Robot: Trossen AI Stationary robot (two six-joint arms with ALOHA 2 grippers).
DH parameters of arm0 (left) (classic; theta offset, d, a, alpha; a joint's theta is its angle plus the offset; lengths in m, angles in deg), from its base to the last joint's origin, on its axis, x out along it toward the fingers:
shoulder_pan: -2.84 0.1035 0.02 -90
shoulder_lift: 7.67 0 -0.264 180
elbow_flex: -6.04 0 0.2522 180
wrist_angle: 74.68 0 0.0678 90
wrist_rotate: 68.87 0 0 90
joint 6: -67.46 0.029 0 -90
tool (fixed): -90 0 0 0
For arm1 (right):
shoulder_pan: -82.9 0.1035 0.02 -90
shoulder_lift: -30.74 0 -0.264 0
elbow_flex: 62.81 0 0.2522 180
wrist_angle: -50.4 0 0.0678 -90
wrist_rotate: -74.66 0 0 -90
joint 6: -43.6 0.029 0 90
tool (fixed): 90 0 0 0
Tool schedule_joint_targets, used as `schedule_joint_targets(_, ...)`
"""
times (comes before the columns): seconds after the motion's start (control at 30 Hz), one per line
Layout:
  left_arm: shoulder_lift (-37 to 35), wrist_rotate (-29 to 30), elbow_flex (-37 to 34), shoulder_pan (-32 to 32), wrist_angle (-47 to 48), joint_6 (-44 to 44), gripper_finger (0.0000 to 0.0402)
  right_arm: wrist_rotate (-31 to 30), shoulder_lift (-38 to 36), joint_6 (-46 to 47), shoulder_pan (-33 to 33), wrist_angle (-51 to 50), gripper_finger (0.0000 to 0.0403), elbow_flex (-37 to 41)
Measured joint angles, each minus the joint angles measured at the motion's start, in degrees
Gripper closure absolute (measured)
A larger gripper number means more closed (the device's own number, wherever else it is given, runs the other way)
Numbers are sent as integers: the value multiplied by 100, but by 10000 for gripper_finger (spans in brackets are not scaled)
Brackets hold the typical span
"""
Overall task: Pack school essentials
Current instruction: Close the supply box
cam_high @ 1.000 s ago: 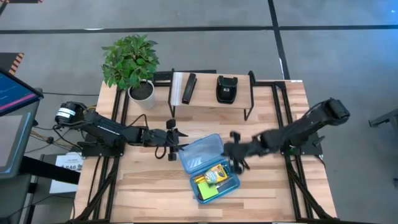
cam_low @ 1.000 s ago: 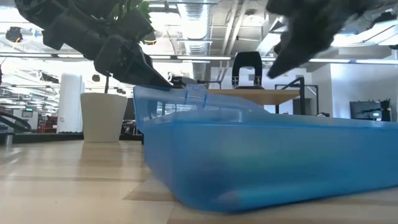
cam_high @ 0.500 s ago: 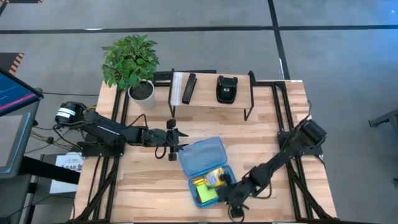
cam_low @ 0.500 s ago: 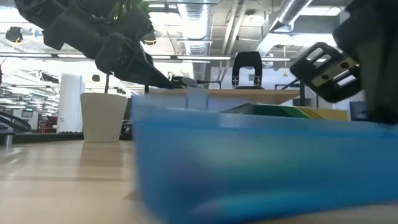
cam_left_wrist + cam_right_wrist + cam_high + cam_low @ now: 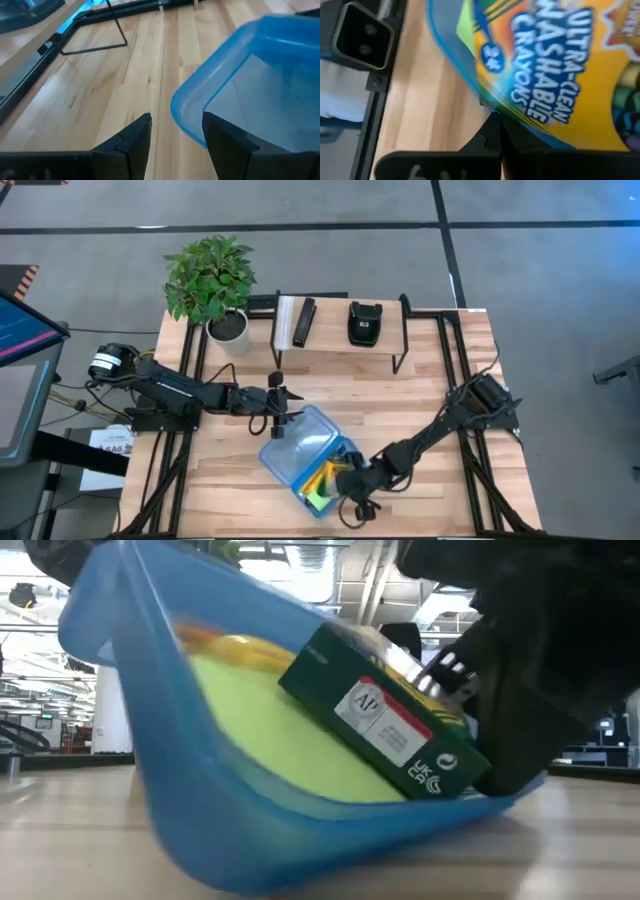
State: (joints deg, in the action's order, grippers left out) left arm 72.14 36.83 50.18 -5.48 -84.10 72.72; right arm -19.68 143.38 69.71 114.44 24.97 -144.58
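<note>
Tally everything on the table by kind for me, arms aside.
Blue plastic case: 1
Crayon box: 1
Lime-green sticky-note pad: 1
Potted plant: 1
Black items on the small shelf: 2, a long one and a stubby one
Total: 7, shelf included, plus the other yellow stuff in the case

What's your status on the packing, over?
Left gripper open at the blue case lid. Right gripper shut, at the case's near side. Case tipped up; crayon box and green pad inside. Nothing blocking.
</note>
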Motion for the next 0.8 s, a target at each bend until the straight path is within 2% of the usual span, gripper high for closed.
schedule_joint_targets(0.13,-65,26,-1,0,191,-1,233,31,-183,-85,-150,-139,394,20)
schedule_joint_targets(0.27,-370,320,-5,-4,718,13,233,-41,-434,-109,-214,-206,394,22)
schedule_joint_targets(0.4,-927,619,-5,0,1308,115,233,-96,-648,-122,-274,-155,394,20)
schedule_joint_targets(0.57,-1724,553,-3,-109,2018,-341,233,-94,-881,-205,-283,-213,394,19)
schedule_joint_targets(0.7,-1990,562,-3,-725,2397,-831,233,-94,-1058,-353,-154,-278,394,13)
schedule_joint_targets(0.8,-1915,862,-3,-1430,2385,-1154,233,-86,-1071,-409,15,-360,394,11)
